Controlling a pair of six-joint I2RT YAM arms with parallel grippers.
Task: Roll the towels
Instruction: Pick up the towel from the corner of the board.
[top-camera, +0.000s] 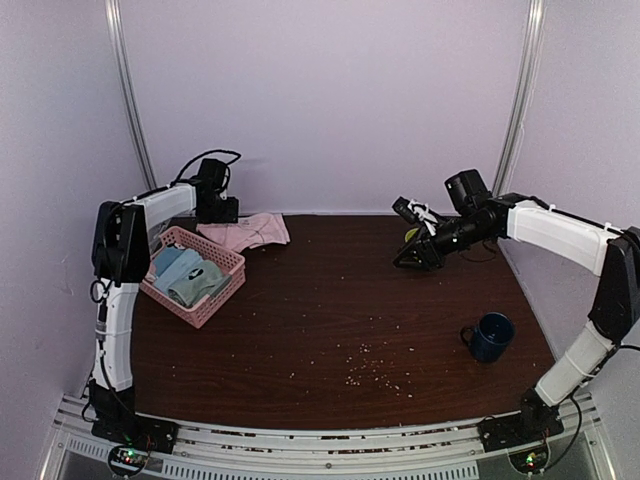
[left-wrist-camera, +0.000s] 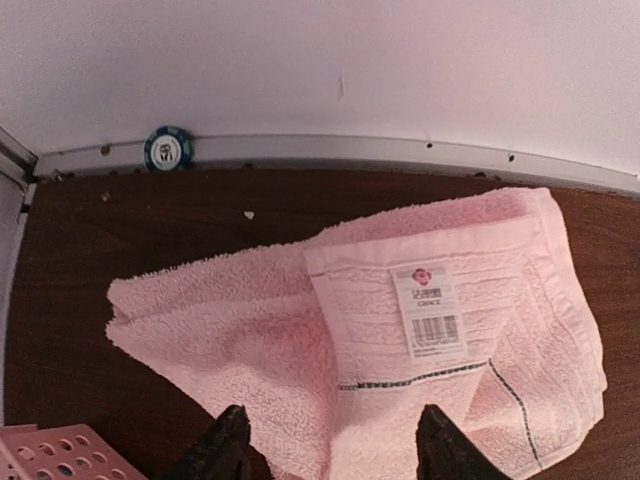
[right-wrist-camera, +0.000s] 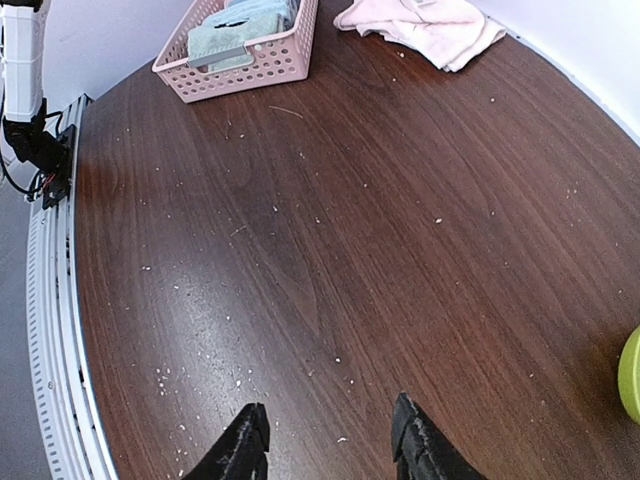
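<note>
The pink towel (left-wrist-camera: 250, 320) isn't rolled yet. It's lying loose and half folded over itself at the far left of the table (top-camera: 330, 320), just behind the basket (top-camera: 195, 318) and close to the back wall. The left gripper (left-wrist-camera: 335, 445) hangs right above its near edge. The jaws stand partly apart with that edge showing in the gap between them, and nothing looks pinched, with the very tips visible in the wrist view.

What matters for the next move is that the towel's long side runs left to right across the left gripper's view, so it lies crosswise to the gap between the fingers, with the bulk of the cloth spreading away toward the wall. The flap with the label (left-wrist-camera: 430, 312) is folded on top at the right. It probably needs flattening before any rolling happens.

The green towel (top-camera: 200, 283) sits in the basket next to the blue-grey towels (top-camera: 172, 262), also not rolled.

The right gripper (right-wrist-camera: 330, 440) is well away on the other side, jaws apart over bare wood and holding nothing. The left arm is clearly the nearer one for both towels.
</note>
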